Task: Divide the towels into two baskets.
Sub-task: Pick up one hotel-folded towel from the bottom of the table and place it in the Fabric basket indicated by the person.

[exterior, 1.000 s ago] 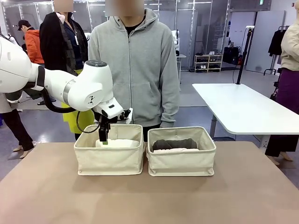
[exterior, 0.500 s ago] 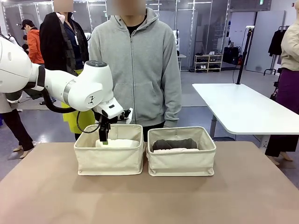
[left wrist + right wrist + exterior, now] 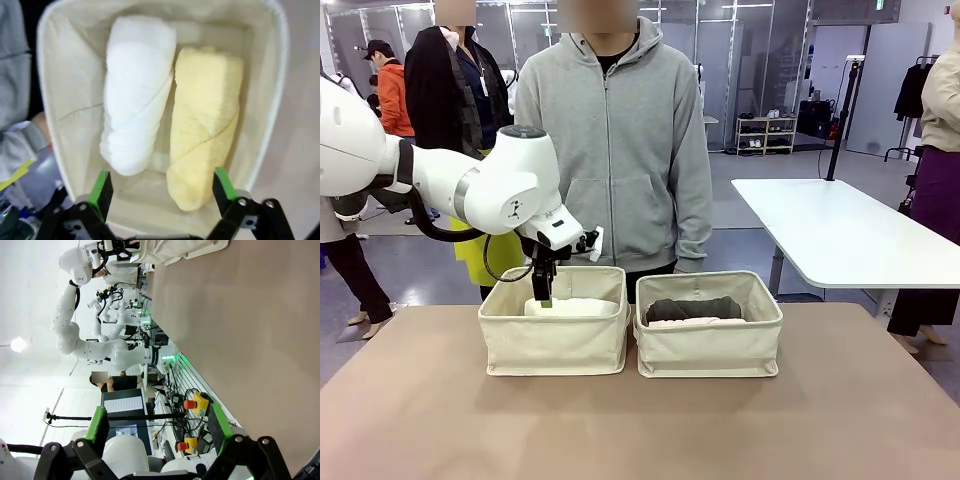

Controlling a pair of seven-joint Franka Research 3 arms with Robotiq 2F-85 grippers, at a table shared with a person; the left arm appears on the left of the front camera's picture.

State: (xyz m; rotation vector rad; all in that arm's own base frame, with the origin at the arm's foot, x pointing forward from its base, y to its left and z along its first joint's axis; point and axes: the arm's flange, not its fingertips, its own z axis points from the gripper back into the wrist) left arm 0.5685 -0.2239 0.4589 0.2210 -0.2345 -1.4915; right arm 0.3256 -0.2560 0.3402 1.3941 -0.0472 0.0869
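Observation:
Two cream canvas baskets stand side by side on the brown table, the left basket [image 3: 555,340] and the right basket [image 3: 708,345]. In the left wrist view the left basket [image 3: 60,100] holds a white towel [image 3: 135,92] and a pale yellow towel [image 3: 205,125] lying side by side. The right basket holds a dark grey towel [image 3: 693,308] with a pale towel [image 3: 685,322] in front of it. My left gripper [image 3: 542,297] hangs open just above the left basket's towels, empty, and it is seen as the left gripper [image 3: 162,186] from the wrist. My right gripper [image 3: 157,426] is open and empty, away from the baskets.
A person in a grey hoodie [image 3: 620,140] stands right behind the baskets at the table's far edge. A white table [image 3: 840,230] stands at the back right. Other people stand farther off on the left. Bare brown tabletop [image 3: 640,430] lies in front of the baskets.
My left arm has lifted slightly, with the gripper rising a little over the left basket. Towels and baskets have not moved.

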